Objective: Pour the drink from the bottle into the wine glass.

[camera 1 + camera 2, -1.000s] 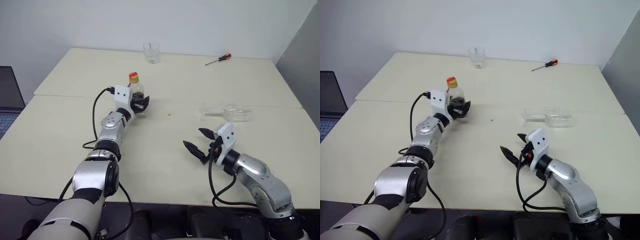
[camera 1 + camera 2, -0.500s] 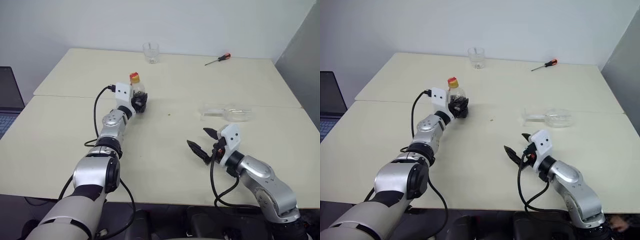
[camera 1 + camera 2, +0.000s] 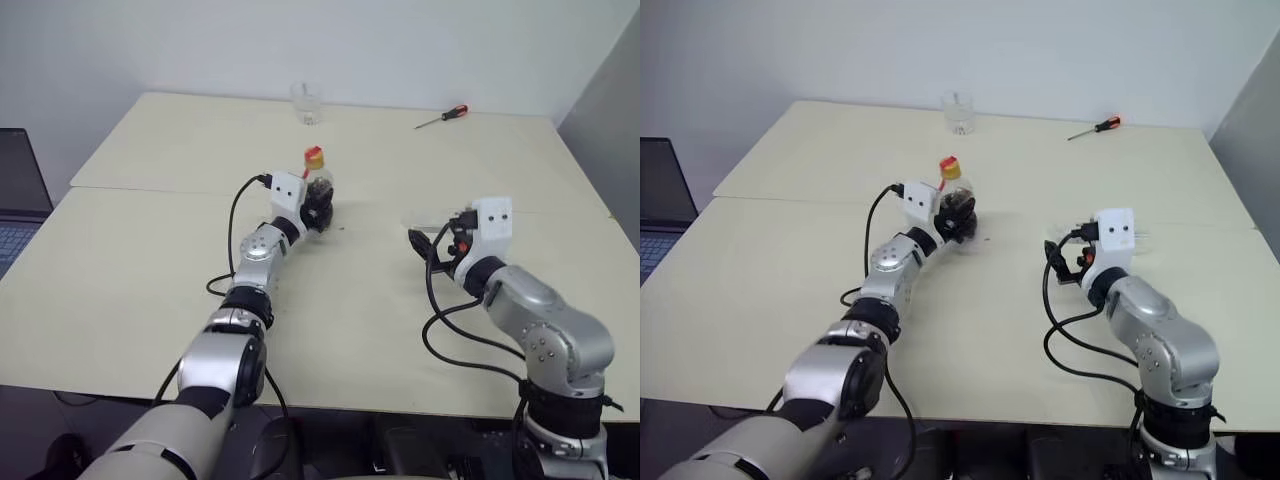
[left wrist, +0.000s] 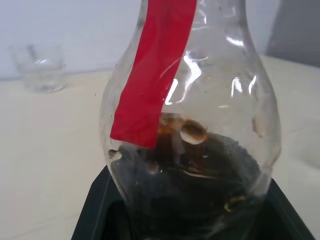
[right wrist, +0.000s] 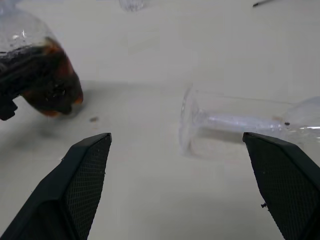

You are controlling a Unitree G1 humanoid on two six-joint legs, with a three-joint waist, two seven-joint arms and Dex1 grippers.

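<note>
My left gripper is shut on the bottle, low on its body, near the middle of the table. The bottle is small and clear, with a yellow cap and a red band, and leans slightly. The dark brown drink fills its lower part. I cannot tell whether its base touches the table. The wine glass lies on its side to the right of the bottle, foot toward the bottle. My right gripper is open just in front of the glass, fingers spread wide and apart from it.
A short clear tumbler stands at the far edge of the table. A red-handled screwdriver lies at the back right. A laptop sits off the table's left side. A seam runs across between the two tabletops.
My left gripper closed on the bottle and carried it right, toward the table's middle. My right gripper rose, moved forward and levelled out in front of the lying glass, staying open.
</note>
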